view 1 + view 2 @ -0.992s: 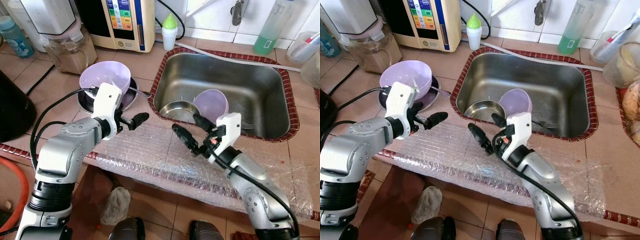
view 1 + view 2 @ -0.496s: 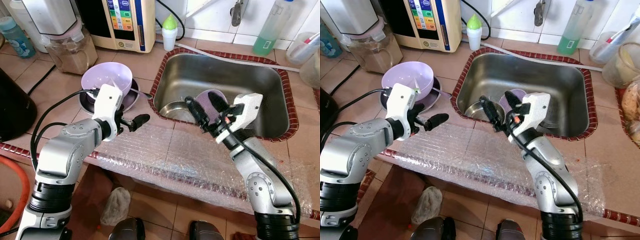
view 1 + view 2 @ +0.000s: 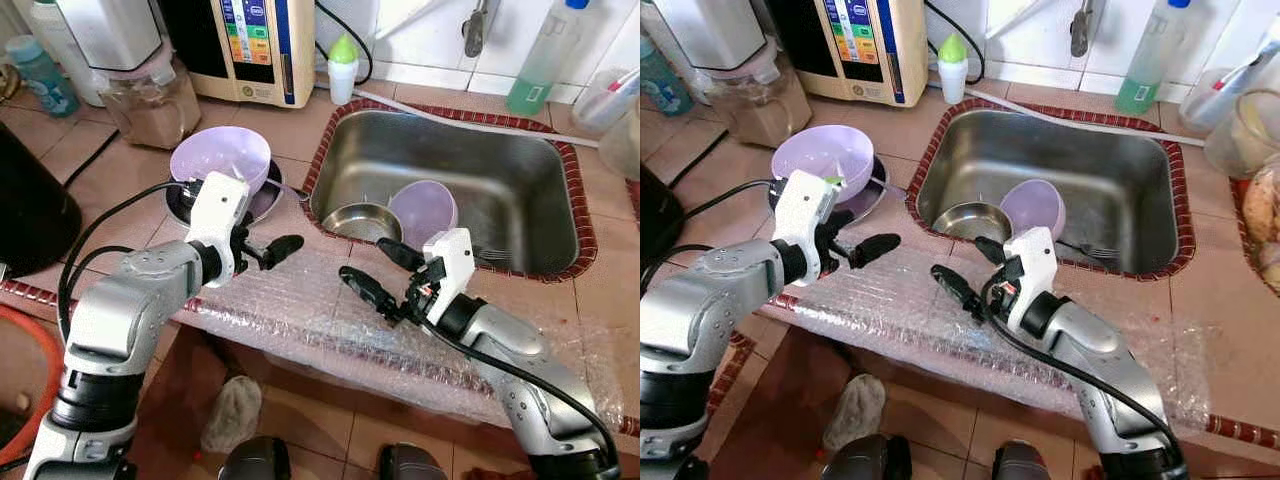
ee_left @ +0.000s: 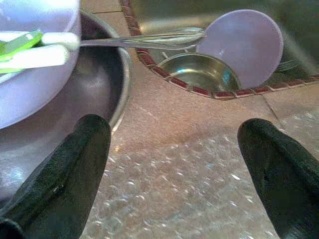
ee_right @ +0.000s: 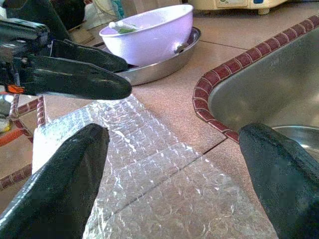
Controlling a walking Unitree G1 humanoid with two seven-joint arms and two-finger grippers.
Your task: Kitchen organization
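A lilac bowl holding a green-and-white utensil sits on a steel plate left of the sink. A spoon lies across the plate's rim. In the sink, a steel bowl sits beside a second lilac bowl that leans on its side, and a fork lies near them. My left gripper hovers open just in front of the plate, over the bubble wrap. The right gripper is open and empty above the wrap, at the sink's front rim.
A water purifier, a blender jar, a small green-capped bottle and a green soap bottle line the back wall. A black appliance stands at the far left. The counter's front edge runs under the bubble wrap.
My right gripper has dropped back from above the sink's bowls to low over the bubble wrap at the front rim. The left arm has barely moved.
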